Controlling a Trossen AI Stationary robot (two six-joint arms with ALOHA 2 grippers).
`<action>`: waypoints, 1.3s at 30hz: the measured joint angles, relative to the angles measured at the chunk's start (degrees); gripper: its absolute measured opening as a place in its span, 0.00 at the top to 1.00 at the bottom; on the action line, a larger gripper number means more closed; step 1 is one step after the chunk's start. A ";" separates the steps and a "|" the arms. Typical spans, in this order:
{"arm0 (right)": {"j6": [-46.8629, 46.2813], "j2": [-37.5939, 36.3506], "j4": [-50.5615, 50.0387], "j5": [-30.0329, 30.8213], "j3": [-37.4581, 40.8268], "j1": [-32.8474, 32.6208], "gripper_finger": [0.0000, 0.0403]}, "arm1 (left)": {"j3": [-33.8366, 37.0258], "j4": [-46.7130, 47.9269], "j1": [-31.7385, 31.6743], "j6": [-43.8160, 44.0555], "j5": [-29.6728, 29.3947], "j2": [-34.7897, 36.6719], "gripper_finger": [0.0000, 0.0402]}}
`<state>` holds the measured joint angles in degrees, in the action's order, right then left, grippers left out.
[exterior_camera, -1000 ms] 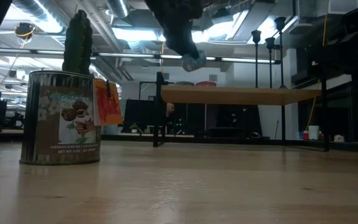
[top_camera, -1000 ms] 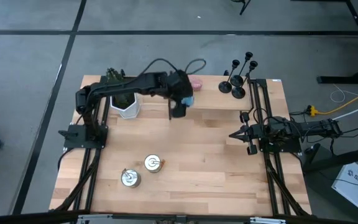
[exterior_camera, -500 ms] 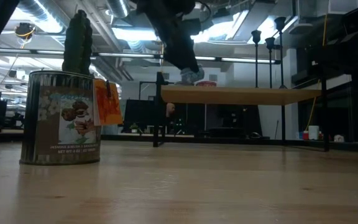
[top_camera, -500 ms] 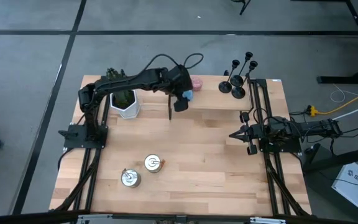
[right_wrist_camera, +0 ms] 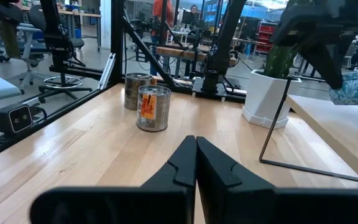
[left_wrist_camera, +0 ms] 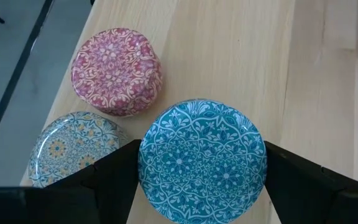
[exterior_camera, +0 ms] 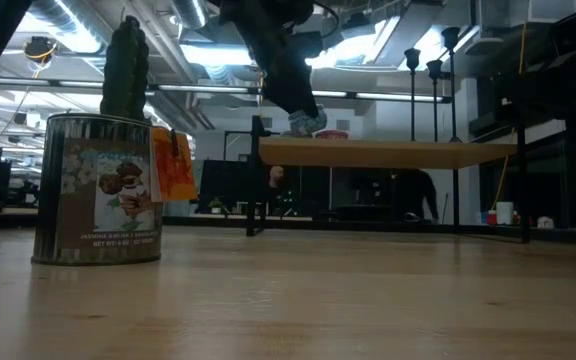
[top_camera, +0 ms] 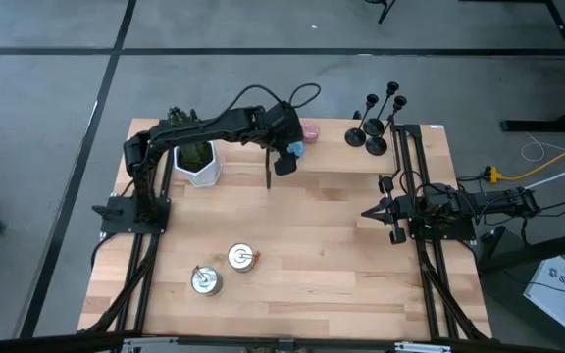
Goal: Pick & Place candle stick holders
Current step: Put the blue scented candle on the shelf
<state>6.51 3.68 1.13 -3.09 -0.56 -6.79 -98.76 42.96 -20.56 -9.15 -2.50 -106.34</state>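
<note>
- The candle stick holders (top_camera: 376, 120), matte black with round bases, thin stems and small cup tops, are seen standing grouped on the right of the raised shelf at the back of the desk (top_camera: 341, 255); in the low view their stems and cups (exterior_camera: 430, 70) are seen upright at a distance.
- No pincer is touching them.
- The left pincer (top_camera: 287, 157) is held over the far middle of the desk, well apart from the holders; its fingers (left_wrist_camera: 114, 177) are spread wide on either side of a blue patterned round candle (left_wrist_camera: 202, 162), which is gripped between them.
- In the left wrist view, a pink patterned round candle (left_wrist_camera: 117, 70) and a pale blue and yellow patterned one (left_wrist_camera: 73, 149) are seen on the shelf close to its edge, just beside each other.
- The right pincer (top_camera: 369, 211) is held at the right side of the desk, near the middle, with its fingers (right_wrist_camera: 185, 165) pressed together on nothing.
- A white pot with a cactus (top_camera: 198, 162) is seen at the far left.
- Two silver tins (top_camera: 224, 270) are seen near the front left, close together.
</note>
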 joint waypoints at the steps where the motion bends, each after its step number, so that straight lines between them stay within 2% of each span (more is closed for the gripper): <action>1: -0.01 0.01 0.00 0.00 0.00 0.00 0.97 | 0.00 -0.02 0.00 0.00 0.00 0.00 0.26; 16: -0.01 0.01 0.00 0.02 0.00 0.01 0.97 | 0.04 -2.16 0.02 -1.64 -0.46 0.00 0.25; 26: 0.01 0.01 0.00 0.01 0.00 0.01 0.97 | 0.04 -2.19 0.02 -1.64 -0.56 0.04 0.16; 34: 0.01 0.00 0.00 0.01 0.00 0.00 0.97 | 0.04 -2.40 0.63 -2.02 -7.16 0.04 0.15; 39: 0.01 -0.01 0.00 0.02 0.00 0.02 0.97 | -1.31 -2.52 1.66 -2.79 -8.31 0.10 0.16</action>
<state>6.52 3.67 1.13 -3.08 -0.56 -6.77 -100.07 40.44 -18.90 -11.93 -10.81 -106.25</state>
